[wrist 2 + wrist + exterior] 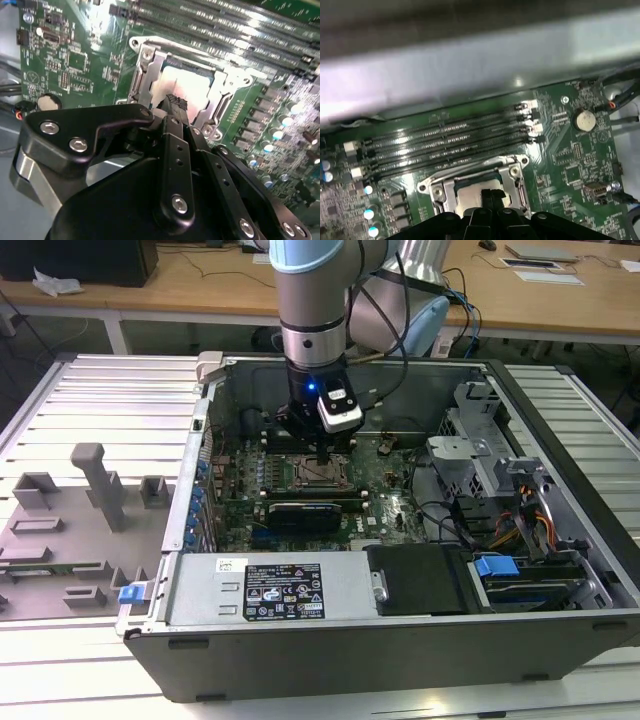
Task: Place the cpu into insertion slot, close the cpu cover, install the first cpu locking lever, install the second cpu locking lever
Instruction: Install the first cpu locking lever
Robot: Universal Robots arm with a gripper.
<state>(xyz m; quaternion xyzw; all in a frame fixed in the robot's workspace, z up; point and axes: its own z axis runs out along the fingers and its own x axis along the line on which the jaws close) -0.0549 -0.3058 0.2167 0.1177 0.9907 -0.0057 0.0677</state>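
Open computer case point(400, 570) on the table point(90, 440), centre of the exterior view. The hand point(322, 452) hangs directly over the insertion slot point(318, 474); its fingers point(175, 107) are pressed together, holding nothing. The cpu point(187, 87) lies seated in the slot, framed by the cpu cover point(145, 75). Memory slots point(450, 140) run just beside the socket in the first wrist view.
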